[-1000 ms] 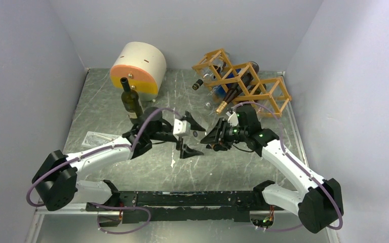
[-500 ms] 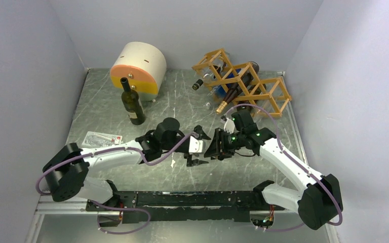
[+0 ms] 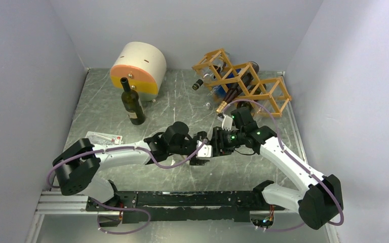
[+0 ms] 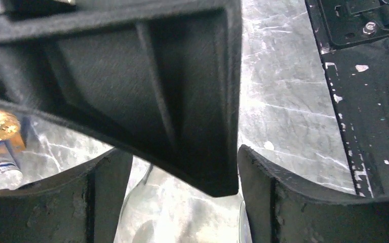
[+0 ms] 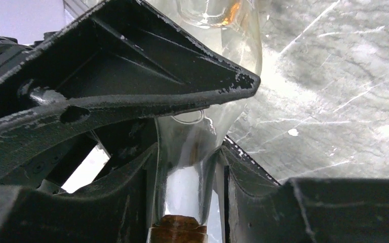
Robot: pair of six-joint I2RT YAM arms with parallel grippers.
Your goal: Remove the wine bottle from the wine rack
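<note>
"Glass between the two arms, is it? How many bottles do you count?"

"At least five that I can see. One clear wine bottle [image 5: 233, 55] is off the wine rack [image 3: 248, 83], out in front of it over the middle of the table [image 3: 111, 96]. Its neck is clamped in the right gripper [image 5: 187, 157]. One dark bottle [image 3: 133, 105] stands upright by the one cream and orange cylinder [image 3: 139, 63]. At least three lie in the rack at the back right, among them a gold-capped bottle [image 3: 223, 105] and a black-capped bottle [image 3: 197, 85]. One flat packet [image 3: 103, 137] lies near the left arm."

"And the left gripper [image 4: 182, 172]?"

"Its fingers [image 4: 106, 202] stand wide, one each side of the glass. Whether they press on it I cannot tell."

"What's changed?"

"Half a second ago the left gripper was short of the right one; now they're up against each other. A second ago it was higher up over the middle of the table. Rack, cylinder and standing bottle haven't shifted."
</note>
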